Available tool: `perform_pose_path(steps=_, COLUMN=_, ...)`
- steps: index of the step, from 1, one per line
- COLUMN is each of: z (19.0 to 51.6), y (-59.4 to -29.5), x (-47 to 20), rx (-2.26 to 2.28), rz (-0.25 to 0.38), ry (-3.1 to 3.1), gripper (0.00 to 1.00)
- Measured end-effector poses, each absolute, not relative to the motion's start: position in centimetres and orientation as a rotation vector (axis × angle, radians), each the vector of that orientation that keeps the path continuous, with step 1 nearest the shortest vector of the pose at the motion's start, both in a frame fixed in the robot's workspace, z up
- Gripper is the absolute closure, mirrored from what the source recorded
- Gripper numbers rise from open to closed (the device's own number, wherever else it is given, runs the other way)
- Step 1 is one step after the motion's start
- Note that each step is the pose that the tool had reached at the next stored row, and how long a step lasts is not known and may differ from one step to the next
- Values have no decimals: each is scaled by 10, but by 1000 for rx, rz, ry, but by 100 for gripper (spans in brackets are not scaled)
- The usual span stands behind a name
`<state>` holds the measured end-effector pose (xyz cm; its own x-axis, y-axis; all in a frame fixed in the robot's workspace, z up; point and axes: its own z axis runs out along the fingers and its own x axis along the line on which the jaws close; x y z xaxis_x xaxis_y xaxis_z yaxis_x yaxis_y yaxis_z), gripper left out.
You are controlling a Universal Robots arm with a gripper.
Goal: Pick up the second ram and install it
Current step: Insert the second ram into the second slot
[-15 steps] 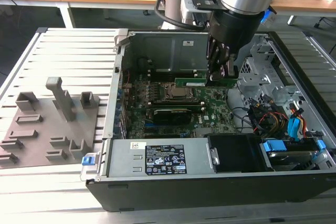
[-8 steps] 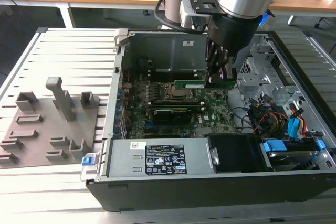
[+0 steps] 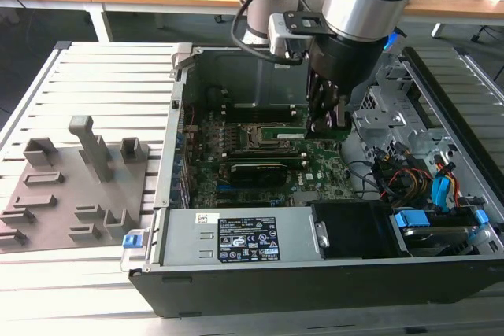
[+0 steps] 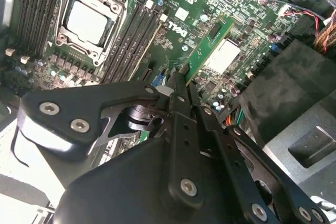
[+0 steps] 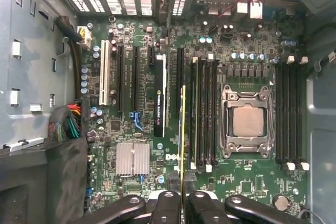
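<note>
The tool [image 5: 182,199] was clamped on the second ram [image 5: 182,129], gripping one end of the green stick edge-on, low in the first wrist view's centre. The stick hung over the motherboard [image 5: 142,182], just beside the memory slots [image 5: 205,114] flanking the CPU socket [image 5: 247,121]. In the exterior view the tool [image 3: 329,125] sat inside the open computer case [image 3: 315,273], right of centre.

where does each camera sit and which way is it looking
Exterior view: off the arm, above and in front of the open black computer case, looking down into it; the silver arm and gripper show.
First wrist view: on the arm, looking straight down at the large green motherboard; black gripper links show.
Second wrist view: on the arm, looking obliquely past the gripper linkage.
Both wrist views share the square metal CPU socket and the gripped narrow green ram stick.
</note>
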<state>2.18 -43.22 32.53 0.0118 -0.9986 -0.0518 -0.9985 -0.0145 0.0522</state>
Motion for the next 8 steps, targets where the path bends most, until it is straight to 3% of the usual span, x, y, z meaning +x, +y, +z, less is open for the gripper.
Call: perform_pose_path(steps=8, z=319, y=-408, x=21, rx=2234, rz=-116, ry=-2205, gripper=86)
